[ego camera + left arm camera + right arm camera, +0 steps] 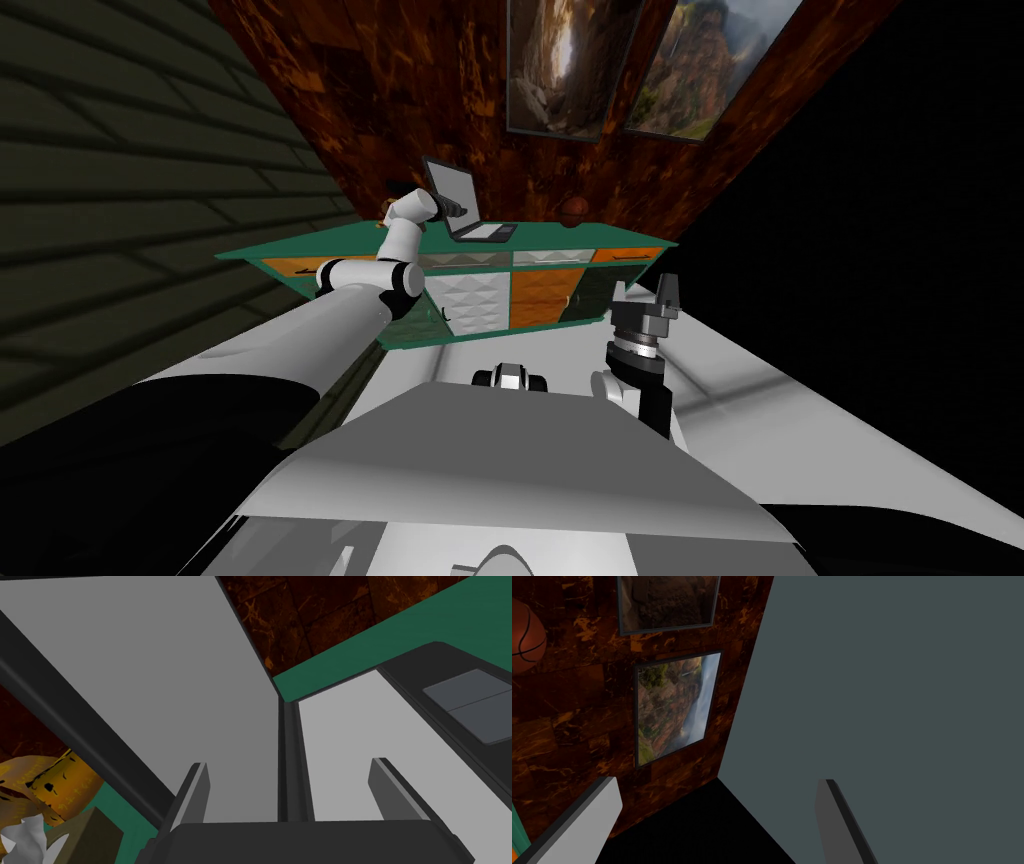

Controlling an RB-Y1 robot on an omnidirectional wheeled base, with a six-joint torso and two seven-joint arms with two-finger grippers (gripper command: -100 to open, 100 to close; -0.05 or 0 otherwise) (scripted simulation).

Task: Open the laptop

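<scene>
One laptop (468, 215), lid up, on green sideboard (300, 250); left gripper (290, 764) apart, facing its screen; right gripper (717, 782) apart.

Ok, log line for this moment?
laptop: open on green sideboard | left gripper: open, at hinge | right gripper: open, held low

The laptop (150, 676) looks smooth and matt, the green sideboard top (300, 250) matt, the wall (400, 100) like mottled brown stone.

We list one green cabinet (320, 247). On its top we count a laptop (455, 195), lid raised, and a ball (573, 209).
</scene>
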